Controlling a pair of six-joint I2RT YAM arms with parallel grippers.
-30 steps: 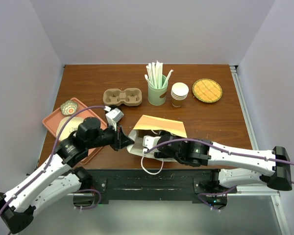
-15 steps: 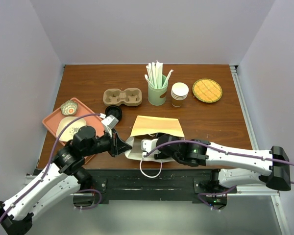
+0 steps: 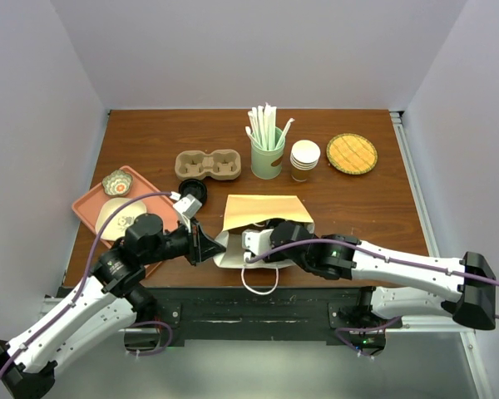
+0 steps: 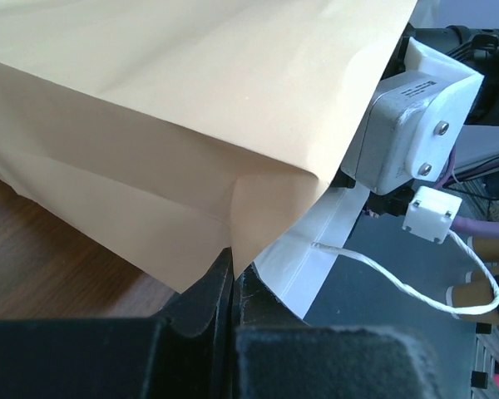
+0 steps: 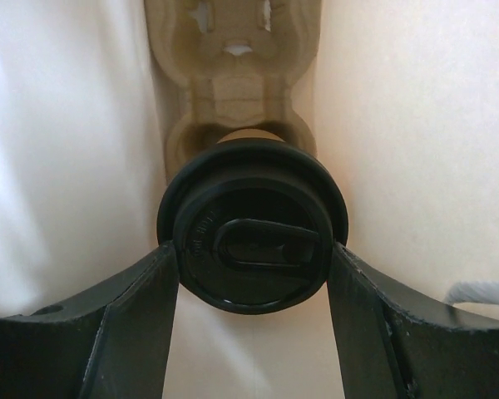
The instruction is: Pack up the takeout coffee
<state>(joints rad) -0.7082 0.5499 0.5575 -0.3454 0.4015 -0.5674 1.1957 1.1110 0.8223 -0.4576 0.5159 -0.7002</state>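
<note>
The left gripper (image 3: 206,246) is closed thin on a lower corner of the tan paper bag (image 3: 266,213), which is in the lower middle of the top view. In the left wrist view its jaws meet on the folded paper edge.

Compared with a second ago, this arm has drawn back toward the lower left. The bag has turned square to the table edge, and a loose flat black disc (image 3: 191,189) beside the orange tray (image 3: 90,208) is now uncovered.

The right gripper (image 5: 251,268) has stayed in the bag mouth, with its jaws rather wide around the small paper cup with a round black plastic lid (image 5: 251,220). Only the lid shows. The cup is already inside the bag, between white walls, and a moulded cardboard cup holder (image 5: 233,75) lies deeper in.

I judge that the mouth is now held steady, so the cup can go further in and be released.
</note>
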